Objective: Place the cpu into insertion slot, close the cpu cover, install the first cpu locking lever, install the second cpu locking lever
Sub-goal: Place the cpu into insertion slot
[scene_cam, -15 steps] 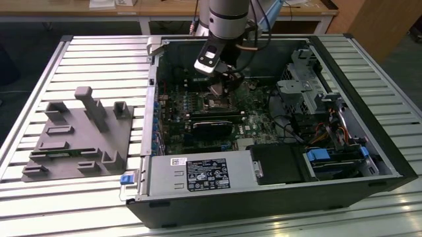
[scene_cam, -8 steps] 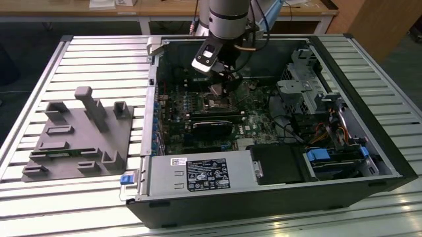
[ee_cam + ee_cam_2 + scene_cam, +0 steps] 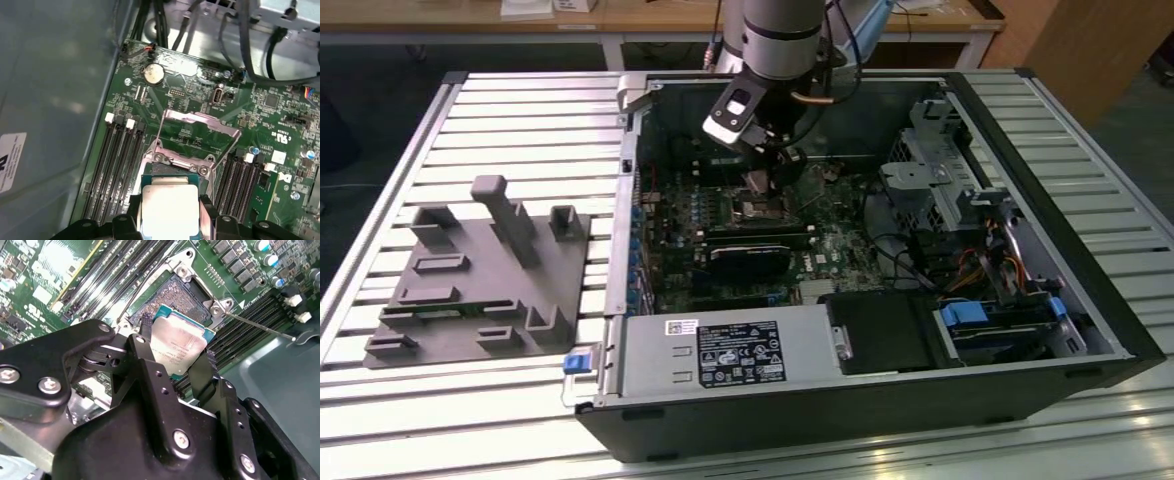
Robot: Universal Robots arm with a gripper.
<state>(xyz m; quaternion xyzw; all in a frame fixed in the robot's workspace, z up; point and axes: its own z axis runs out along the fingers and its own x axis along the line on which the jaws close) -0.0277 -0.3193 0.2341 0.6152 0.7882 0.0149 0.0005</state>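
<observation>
My gripper (image 3: 178,341) is shut on the cpu (image 3: 184,346), a flat square chip with a dull silver top and a green edge, pinched at two opposite sides by the black fingers (image 3: 145,335). It hangs just above the insertion slot (image 3: 181,299), whose dark pin field lies uncovered on the green board. In the first wrist view the cpu (image 3: 170,206) sits between the fingers, and the cpu cover (image 3: 199,129), a grey metal frame, stands swung up beyond the slot. A thin locking lever (image 3: 260,326) sticks out sideways. In the exterior view the gripper (image 3: 767,172) hovers over the slot (image 3: 758,210).
The open computer case (image 3: 1067,300) lies on a slatted metal table (image 3: 520,130). Black memory slots (image 3: 116,160) flank the socket on both sides. A black card (image 3: 750,250), a drive cage (image 3: 947,170) and cables (image 3: 255,45) crowd the case. A grey fixture block (image 3: 480,270) lies outside at the exterior view's left.
</observation>
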